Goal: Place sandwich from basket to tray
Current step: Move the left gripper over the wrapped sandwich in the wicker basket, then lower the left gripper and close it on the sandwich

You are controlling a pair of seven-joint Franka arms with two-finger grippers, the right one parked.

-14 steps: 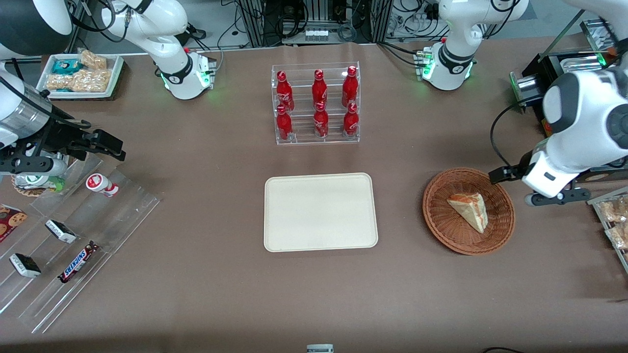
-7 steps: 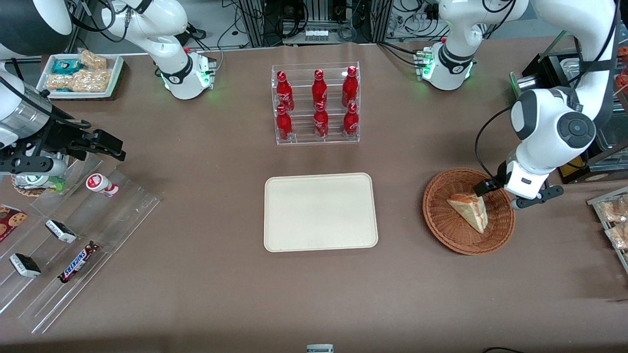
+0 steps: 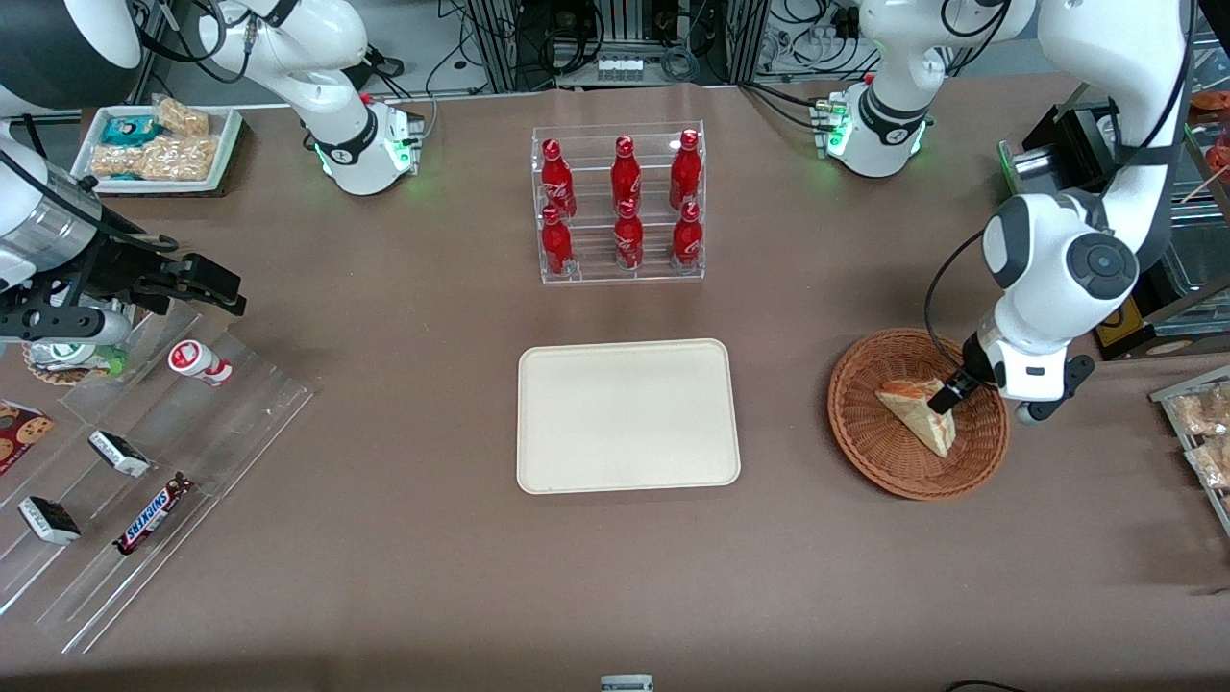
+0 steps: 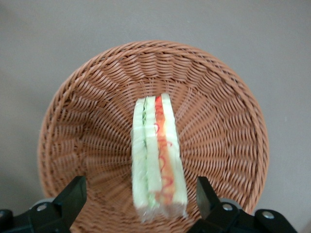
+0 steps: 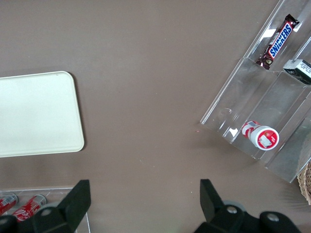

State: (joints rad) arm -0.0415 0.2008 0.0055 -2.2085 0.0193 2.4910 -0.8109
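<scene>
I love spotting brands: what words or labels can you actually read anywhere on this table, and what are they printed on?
"SNICKERS": on the chocolate bar in the clear acrylic rack.
Red bottles: white script, too small to read.
Other snack packs: print unreadable.
The sandwich, basket and tray carry no text.
The gripper, open astride the sandwich, shows none.

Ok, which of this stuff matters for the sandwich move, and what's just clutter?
Job: sandwich in the basket; tray; gripper, open, over the sandwich.

Clutter: bottle rack, candy bar, snack tray, cookies.
</scene>
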